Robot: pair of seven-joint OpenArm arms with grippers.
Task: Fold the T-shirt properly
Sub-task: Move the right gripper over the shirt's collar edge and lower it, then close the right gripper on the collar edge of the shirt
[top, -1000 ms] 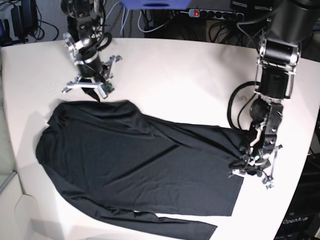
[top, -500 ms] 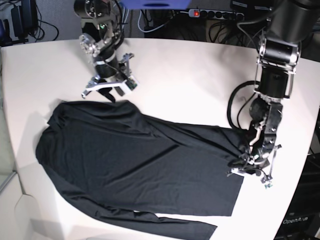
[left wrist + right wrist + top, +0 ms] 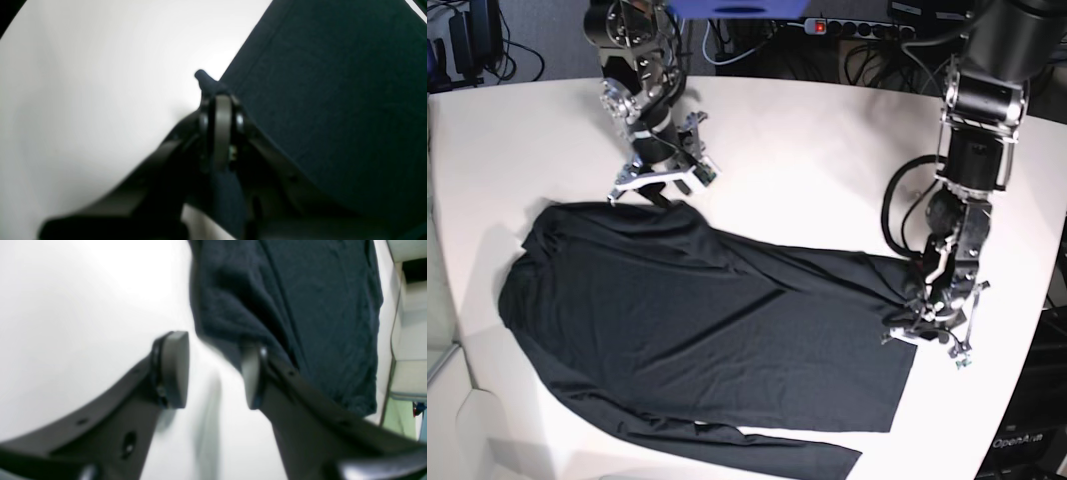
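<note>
**Floppy black shirt, one corner pinned, other arm empty-handed**

The plain charcoal-black long-sleeved knit T-shirt (image 3: 697,330) lies spread nearly flat across the white round-cornered tabletop (image 3: 827,160), with one sleeve trailing along the near edge. My guess is it handles like any thin jersey: light, totally limp, a bit stretchy, and it'll drag and wrinkle instead of sliding as one piece. So grab it at hems, corners or shoulder seams, pinching a doubled edge, not the middle of the panel.

The left gripper (image 3: 924,330) sits at the shirt's edge on the base view's right, clamped shut on the fabric. The right gripper (image 3: 664,178) hangs at the shirt's far edge, jaws apart, nothing between them.

What each view adds:
- The base view gives the whole layout, both arms and the creases, but the fingertips are tiny.
- The left wrist view shows the left gripper (image 3: 218,100) closed with a nub of dark cloth poking out past the tips, and the straight hem running away from it.
- The right wrist view shows the right gripper (image 3: 213,370) with bare table in the gap; one pad (image 3: 252,373) overlaps the shirt's edge (image 3: 287,306), though I can't tell if it touches.
</note>
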